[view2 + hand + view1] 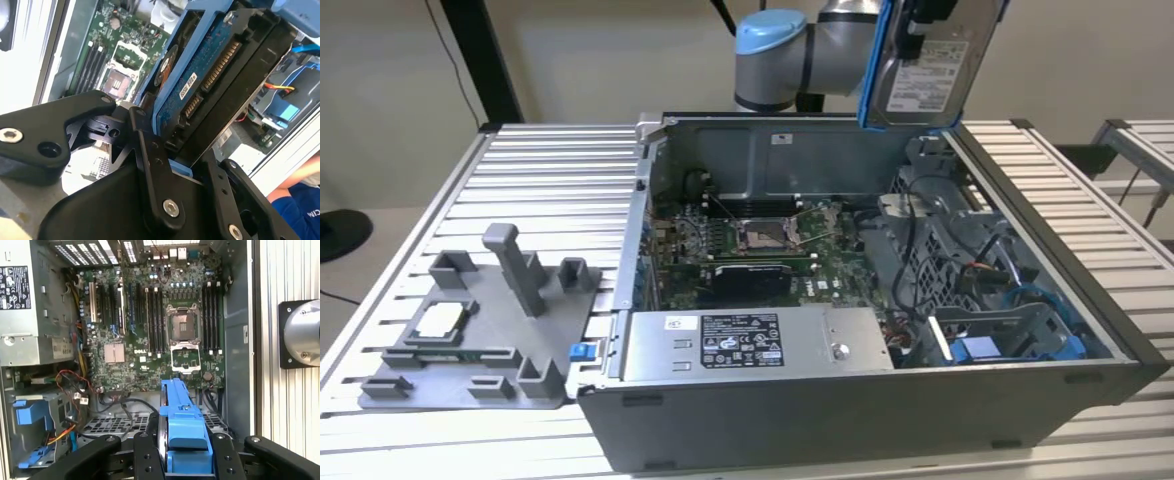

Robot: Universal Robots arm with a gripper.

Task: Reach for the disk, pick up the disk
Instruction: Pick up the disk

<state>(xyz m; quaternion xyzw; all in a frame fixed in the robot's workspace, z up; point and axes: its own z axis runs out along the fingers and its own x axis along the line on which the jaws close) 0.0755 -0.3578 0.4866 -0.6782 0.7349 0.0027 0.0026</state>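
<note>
Closest in the second wrist view, the black end effector (187, 157) is pinched on the disk (210, 75), its links pressed against the blue caddy rails on either side; the drive's blue circuit board and connector face the camera. In the first wrist view the disk (181, 432) stands edge-on between the black fingers (145, 455), held above the open computer case (240, 340). Below it lie the motherboard (150, 330) with its bare processor socket (181, 322) and, to one side, the grey power supply (22, 300) with a black-and-white label.

In the exterior view the case (854, 420) sits on the slatted metal surface (547, 160), toward its front edge. A grey fixture tray (467, 340) carrying a small square chip (438, 320) rests near the surface's front corner at the exterior view's left. At the far edge, the disk (927, 75) hangs lifted clear above the case's rear wall, upright, label outward, beside the arm's blue-capped joint (774, 55).
</note>
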